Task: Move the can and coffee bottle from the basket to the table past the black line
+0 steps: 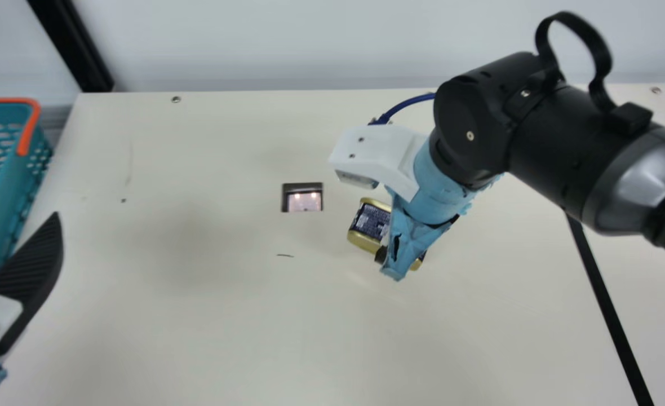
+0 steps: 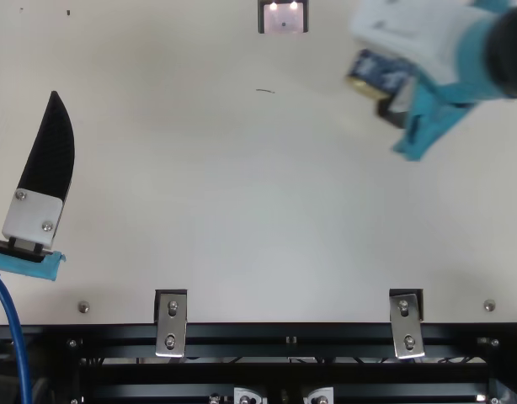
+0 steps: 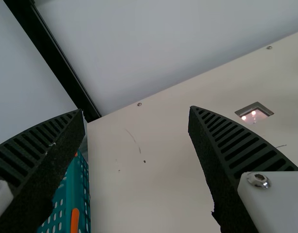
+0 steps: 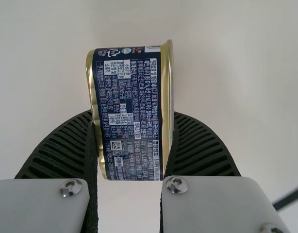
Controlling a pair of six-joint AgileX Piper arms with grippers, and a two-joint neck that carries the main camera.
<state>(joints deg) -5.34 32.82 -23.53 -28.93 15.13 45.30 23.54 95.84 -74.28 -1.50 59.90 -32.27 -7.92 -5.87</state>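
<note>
— Start at the right tool (image 1: pixel 386 249). Clamped on anything?

— Clamped on the can (image 4: pixel 132 111), over the bench (image 1: pixel 197 316), pressing a ribbed finger to each gold-edged side.

— And at the left tool (image 1: pixel 31 270)?

— Spread wide, with ribbed fingers (image 3: pixel 246 150) well apart.

— On to the basket (image 1: pixel 0 194), then. Made out clearly?

— Only in part, in the main view. Stands by the bench's left edge, just past the left tool. Teal, pierced all over with small holes, trimmed in orange along the rim. Can't make out its full contents.

— Back to the can. Looks how?

— Squat, rounded at the corners, banded in gold at both ends, wrapped in a navy label with dense white print and a few pale blocks. Slants in the main view, partly covered by the right tool.

— On which side of the black line (image 1: pixel 608 304)?

— On the basket's side, well apart from both. Held near a small dark-framed recess (image 1: pixel 304 198) in the bench.
</note>
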